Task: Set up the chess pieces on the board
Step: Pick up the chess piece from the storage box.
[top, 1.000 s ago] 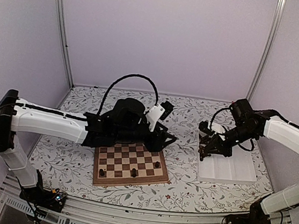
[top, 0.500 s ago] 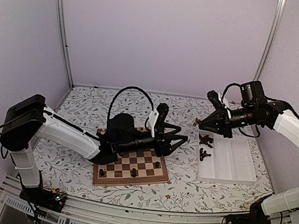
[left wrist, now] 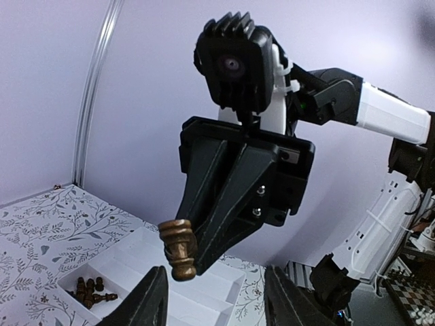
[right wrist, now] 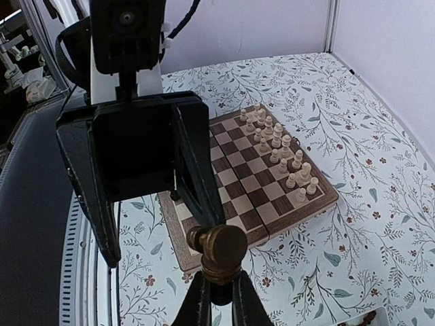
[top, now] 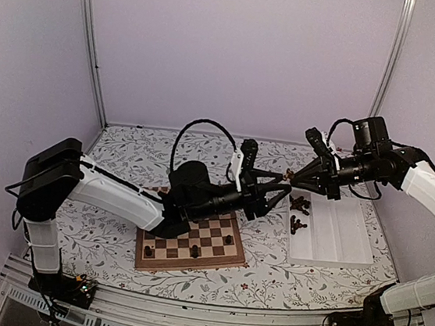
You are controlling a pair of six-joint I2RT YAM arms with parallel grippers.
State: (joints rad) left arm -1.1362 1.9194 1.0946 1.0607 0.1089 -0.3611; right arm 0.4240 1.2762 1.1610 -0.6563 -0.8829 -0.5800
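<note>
We can read no writing, label, brand, number or sign in any of the three views; whatever marks there may be are too small or too blurred for us to make out.

Soft, even light all round, tinted lilac off the walls (top: pixel 237 55), with only faint shadows under the arms (top: pixel 112 194) on the tabletop (top: pixel 125 148). The overhead view was a bit grainy; wrist views were sharper, the chess piece (left wrist: pixel 179 249) crisp, backgrounds slightly soft, blacks crushed
</note>
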